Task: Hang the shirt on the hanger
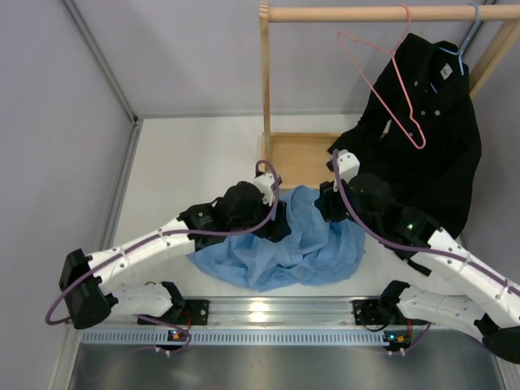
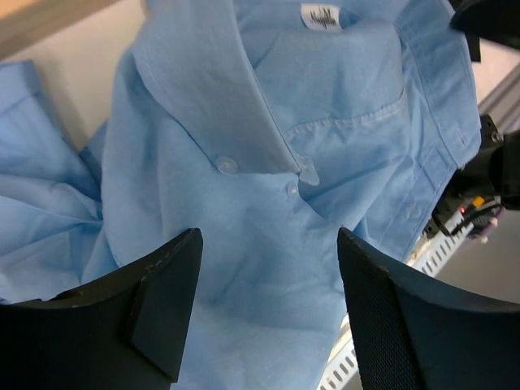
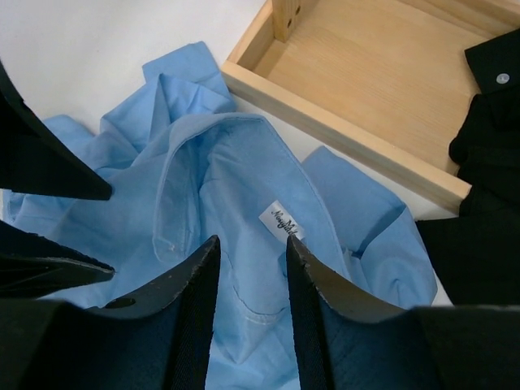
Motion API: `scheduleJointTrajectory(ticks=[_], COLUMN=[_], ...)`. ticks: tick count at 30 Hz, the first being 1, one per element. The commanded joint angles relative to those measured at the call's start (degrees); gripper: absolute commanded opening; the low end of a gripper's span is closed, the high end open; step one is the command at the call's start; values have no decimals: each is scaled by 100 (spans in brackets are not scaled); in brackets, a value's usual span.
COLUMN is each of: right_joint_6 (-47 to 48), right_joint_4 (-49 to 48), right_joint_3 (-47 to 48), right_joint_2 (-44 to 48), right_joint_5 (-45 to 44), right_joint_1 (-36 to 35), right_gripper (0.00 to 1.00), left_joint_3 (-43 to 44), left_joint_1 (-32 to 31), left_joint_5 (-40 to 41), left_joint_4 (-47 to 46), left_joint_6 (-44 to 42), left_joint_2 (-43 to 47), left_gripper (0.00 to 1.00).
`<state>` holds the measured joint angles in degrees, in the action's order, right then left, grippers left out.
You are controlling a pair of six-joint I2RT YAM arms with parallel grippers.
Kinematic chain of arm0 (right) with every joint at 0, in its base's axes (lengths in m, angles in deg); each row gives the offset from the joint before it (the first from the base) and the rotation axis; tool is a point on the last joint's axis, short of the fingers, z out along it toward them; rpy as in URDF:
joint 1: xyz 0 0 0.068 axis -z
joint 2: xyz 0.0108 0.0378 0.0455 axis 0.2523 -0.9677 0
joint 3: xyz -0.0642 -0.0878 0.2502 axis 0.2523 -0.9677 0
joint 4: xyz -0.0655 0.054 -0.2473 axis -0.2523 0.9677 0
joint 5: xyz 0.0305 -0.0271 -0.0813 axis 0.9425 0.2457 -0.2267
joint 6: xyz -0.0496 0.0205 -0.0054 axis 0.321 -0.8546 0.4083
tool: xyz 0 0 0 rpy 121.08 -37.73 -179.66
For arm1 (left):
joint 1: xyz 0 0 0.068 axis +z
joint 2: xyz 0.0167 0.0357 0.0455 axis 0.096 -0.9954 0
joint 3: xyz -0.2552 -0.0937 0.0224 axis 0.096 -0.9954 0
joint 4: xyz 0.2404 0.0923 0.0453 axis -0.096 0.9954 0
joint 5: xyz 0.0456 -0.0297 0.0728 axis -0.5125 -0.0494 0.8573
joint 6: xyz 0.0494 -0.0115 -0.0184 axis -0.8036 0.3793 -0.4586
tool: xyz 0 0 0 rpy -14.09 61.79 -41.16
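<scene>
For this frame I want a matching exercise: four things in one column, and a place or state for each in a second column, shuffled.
Things:
1. light blue shirt
2. pink hanger
3. black shirt
4. left gripper

Places or states:
A. hooked on the wooden rail, nothing on it
B. open, above blue cloth
C. crumpled on the table
D. hanging on a pale blue hanger

Pairs: 1-C, 2-A, 3-D, 4-B.
</scene>
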<state>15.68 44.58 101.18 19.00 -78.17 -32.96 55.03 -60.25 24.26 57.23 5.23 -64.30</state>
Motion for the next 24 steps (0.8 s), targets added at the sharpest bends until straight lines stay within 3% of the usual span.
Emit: scheduleJointTrajectory(ticks=[1,6,11,17,24], right_joint_6=[-27,-176,-273,-388,-317], right_joint_4=[-309,-309,-309,-195,-89], right_joint_3=[-10,-45,-124,-195,-177], right_joint_2=[-175,-71,193,588,712], right_joint_5=[205,-137,-453,-805,-823], right_joint_1=[160,336,494,574,600], right_gripper=[37,38,40,42,43], left_joint_3=[380,871,1750,2445,2630], left_joint_1=[-98,-317,-993,-1407,-1671], left_joint_5=[937,1508,3175,4460,4981], left_joint_4=[-393,-297,467,1451,1848], left_joint_6=[185,246,440,791,976], left_joint_2=[52,-368,-1142,-1942,-2241], left_gripper=[73,74,76,66,56])
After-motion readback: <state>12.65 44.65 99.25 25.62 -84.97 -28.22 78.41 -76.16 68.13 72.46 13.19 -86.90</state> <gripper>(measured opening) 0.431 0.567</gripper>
